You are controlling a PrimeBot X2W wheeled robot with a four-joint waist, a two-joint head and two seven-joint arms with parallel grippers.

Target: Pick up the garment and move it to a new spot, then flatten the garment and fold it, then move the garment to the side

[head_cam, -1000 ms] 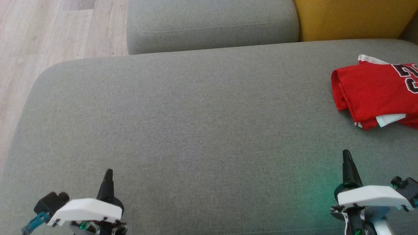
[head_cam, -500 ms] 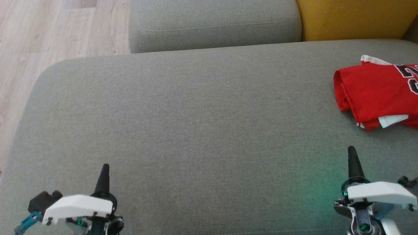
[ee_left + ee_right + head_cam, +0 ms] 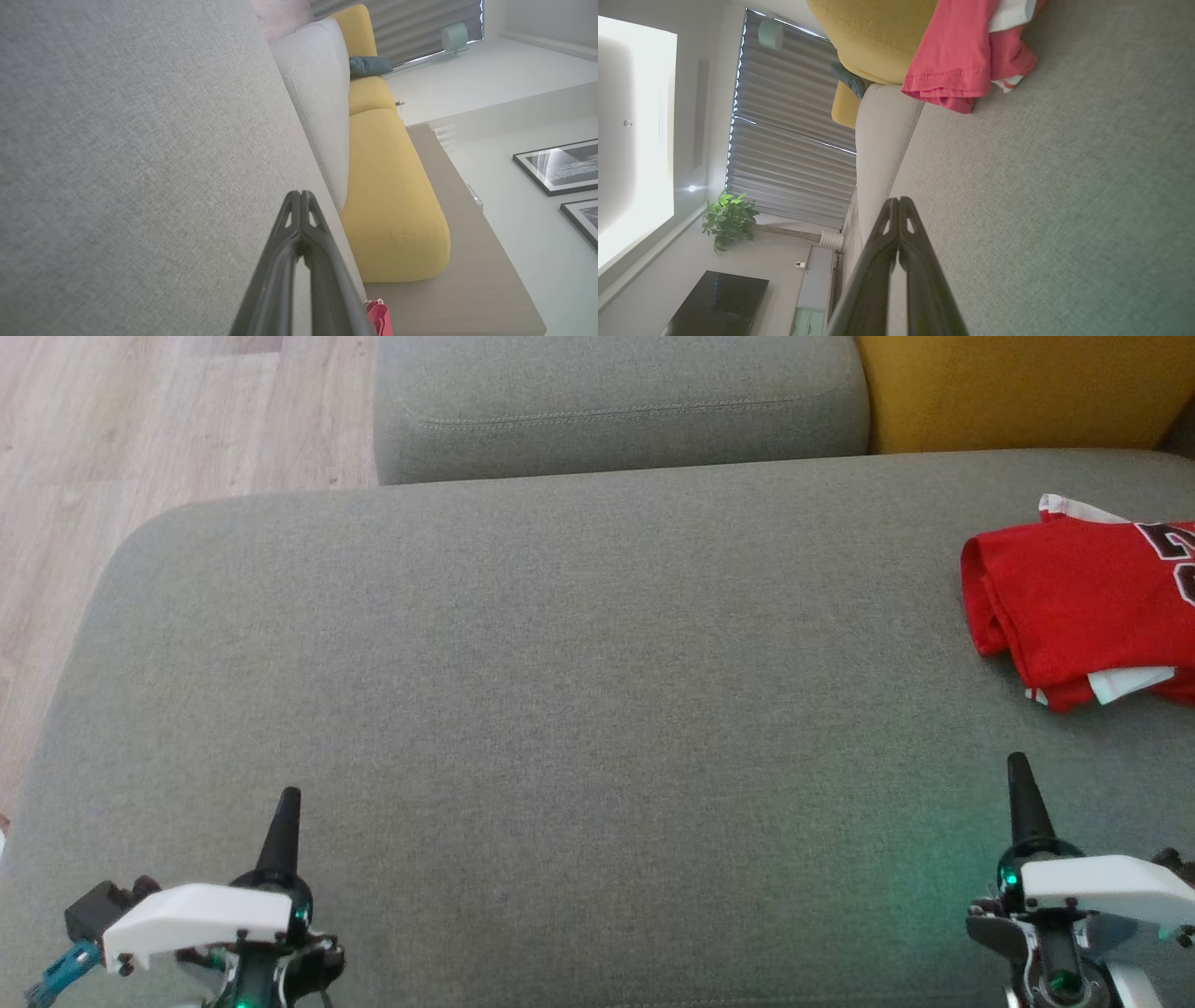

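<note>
While garment [image 3: 1074, 602] rests right, left tool [image 3: 288, 795], right tool [image 3: 1018, 762] hover pinched

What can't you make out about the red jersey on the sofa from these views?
Jersey, head view: right edge cuts it off; full extent unknown.
Its printed number: cropped, unreadable.
Right wrist view: top edge crops it too.
Pink thing, left wrist view: mostly hidden by bottom edge and left hand.
</note>
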